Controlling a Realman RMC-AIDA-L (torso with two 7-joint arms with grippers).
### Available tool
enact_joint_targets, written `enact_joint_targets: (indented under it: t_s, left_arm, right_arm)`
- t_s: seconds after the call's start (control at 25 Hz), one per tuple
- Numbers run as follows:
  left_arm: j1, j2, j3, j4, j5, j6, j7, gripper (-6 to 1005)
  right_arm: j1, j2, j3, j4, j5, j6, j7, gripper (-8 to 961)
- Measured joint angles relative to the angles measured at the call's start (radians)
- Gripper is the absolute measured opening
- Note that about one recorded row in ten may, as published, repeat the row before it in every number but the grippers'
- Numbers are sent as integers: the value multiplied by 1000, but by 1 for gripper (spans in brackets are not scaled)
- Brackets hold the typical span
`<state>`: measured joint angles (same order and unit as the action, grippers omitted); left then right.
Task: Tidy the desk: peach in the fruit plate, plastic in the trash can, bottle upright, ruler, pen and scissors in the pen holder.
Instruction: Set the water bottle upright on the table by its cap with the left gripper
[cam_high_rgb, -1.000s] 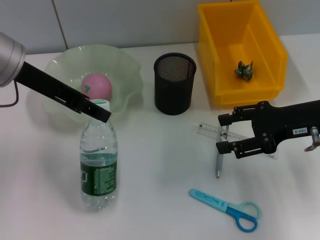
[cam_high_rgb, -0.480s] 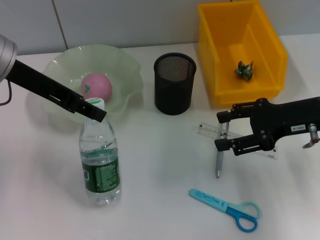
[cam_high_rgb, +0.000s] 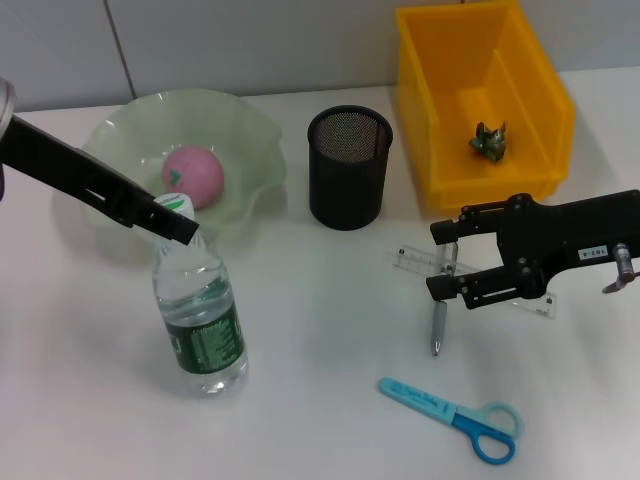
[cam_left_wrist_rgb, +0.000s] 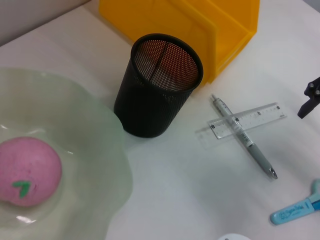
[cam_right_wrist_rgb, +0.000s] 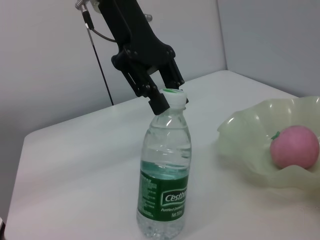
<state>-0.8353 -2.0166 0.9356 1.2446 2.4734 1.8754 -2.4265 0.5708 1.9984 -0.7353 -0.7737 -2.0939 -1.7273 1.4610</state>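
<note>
Up at the bottle's cap, the left gripper (cam_high_rgb: 178, 222) sits with its fingers on either side of the white lid — from the right wrist view they straddle it closely, though whether they actually press on it cannot be told. The bottle (cam_high_rgb: 200, 320) stands on the counter (cam_high_rgb: 320, 400), leaning a little, just in front of the fruit plate (cam_high_rgb: 240, 130), where the peach (cam_high_rgb: 193, 175) already lies.

Over on the other side, the right gripper (cam_high_rgb: 447, 262) hovers with its fingers apart — holding nothing — directly above the spot where the pen (cam_high_rgb: 438, 322) and the clear ruler (cam_high_rgb: 425, 260) cross; the left wrist view shows the pen lying across the ruler. The scissors (cam_high_rgb: 455, 418) lie flat nearer the counter's front edge, apart from both. The pen holder (cam_high_rgb: 348, 170) stands between the fruit plate and the trash can (cam_high_rgb: 450, 150), and a crumpled bit of plastic (cam_high_rgb: 489, 140) rests inside the trash can.
</note>
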Motion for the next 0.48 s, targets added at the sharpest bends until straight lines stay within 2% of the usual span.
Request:
enact_joint_targets:
  t_s: [0.48]
  left_arm:
    - [11,5,1,38,6,30,3,434]
  right_arm:
    - [1,-2,4,0,-2,0,1,770]
